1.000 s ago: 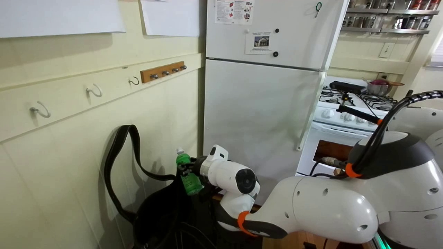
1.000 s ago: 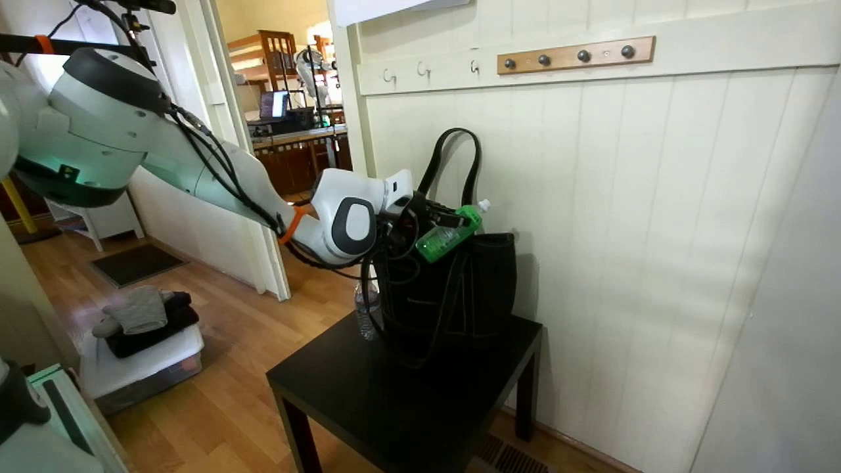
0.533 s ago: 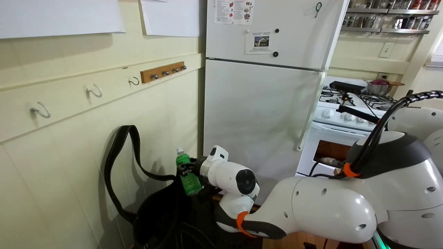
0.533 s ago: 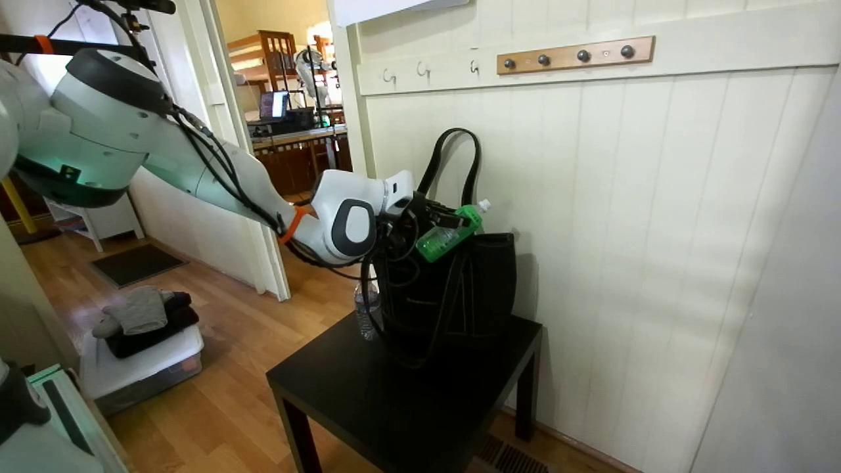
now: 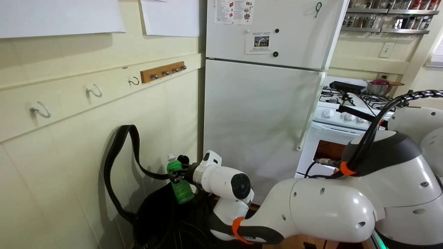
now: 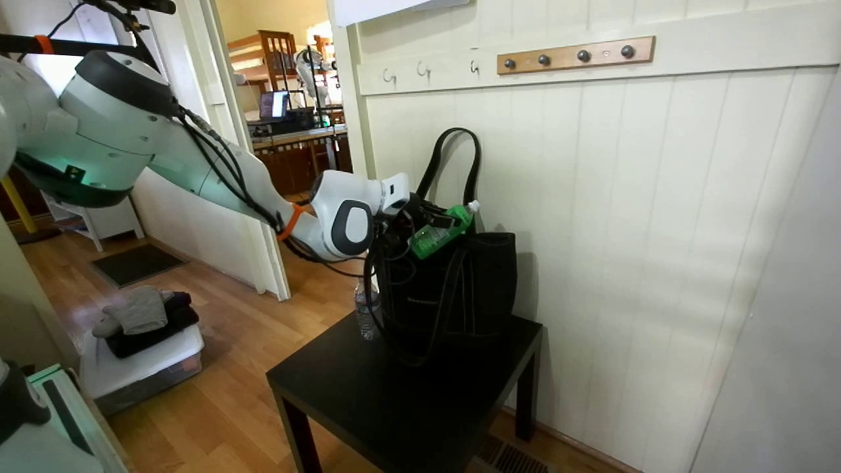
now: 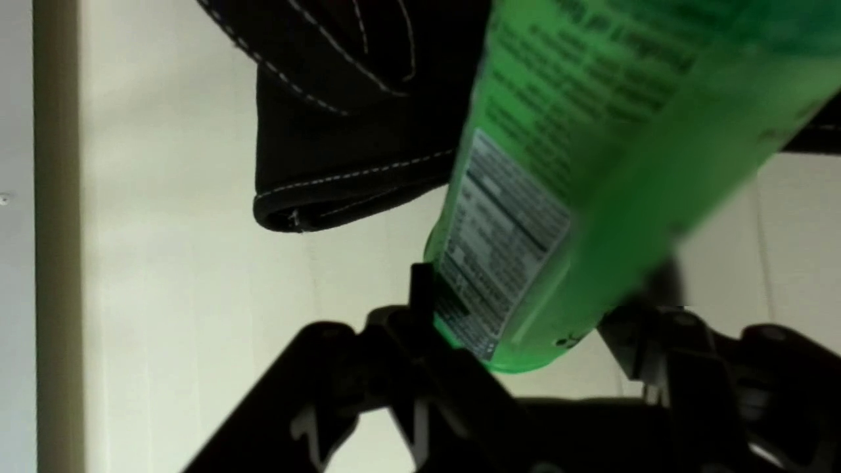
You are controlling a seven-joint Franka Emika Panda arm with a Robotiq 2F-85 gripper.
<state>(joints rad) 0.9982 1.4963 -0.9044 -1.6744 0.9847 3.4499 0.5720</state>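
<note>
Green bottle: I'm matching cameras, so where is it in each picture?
In an exterior view: green bottle, left of centre, below mid-height.
In an exterior view: green bottle, about at the centre.
Wrist view: green bottle, large, centre to top right.
Shared landmark: the black bag, in all three.

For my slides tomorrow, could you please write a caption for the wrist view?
A green bottle held slantwise in the gripper, with a white-stitched black bag and a pale wall behind it.

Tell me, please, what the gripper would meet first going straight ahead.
The gripper, holding the green bottle, would probably meet the wall first, though the black strap might intervene; depth is unclear.
</note>
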